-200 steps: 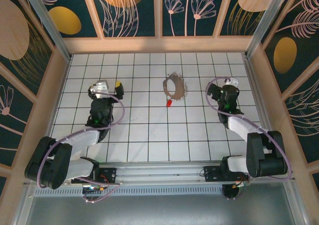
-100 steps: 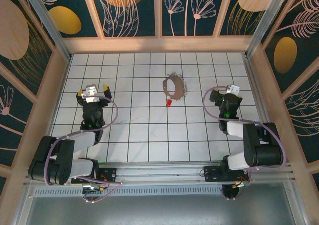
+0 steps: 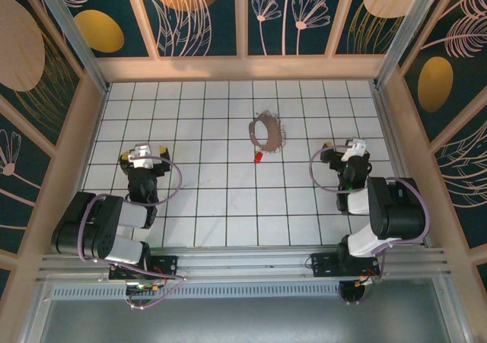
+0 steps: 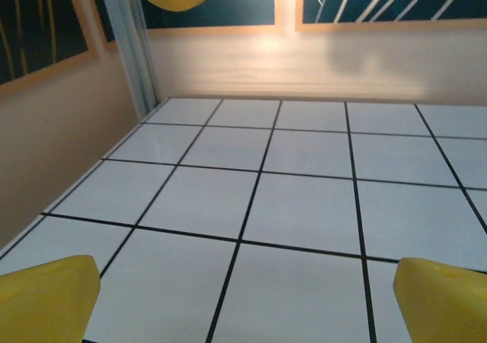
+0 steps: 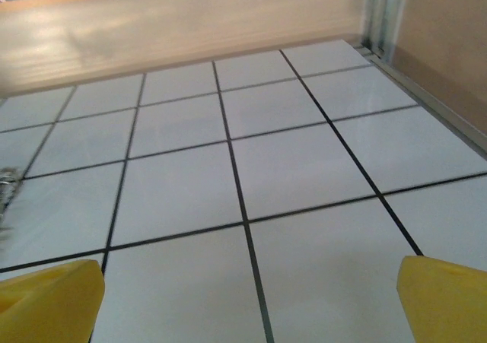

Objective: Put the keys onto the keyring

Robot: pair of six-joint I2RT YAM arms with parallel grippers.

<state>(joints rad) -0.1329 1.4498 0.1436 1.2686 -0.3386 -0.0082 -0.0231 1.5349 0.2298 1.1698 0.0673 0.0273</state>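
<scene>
Tiny red-headed key (image 3: 258,157) is lying flat on the white tiled tabletop (image 3: 228,198), just beside the near edge of the keyring (image 3: 266,131), that floppy brownish loop toward the back. Can't tell if they touch. Left jaws and right jaws are both spread wide, empty, well off to either side. My guess: the key's light and skittery, so pinch the red head. The ring looks limp and will probably sag, so I'd grab its rim.
</scene>
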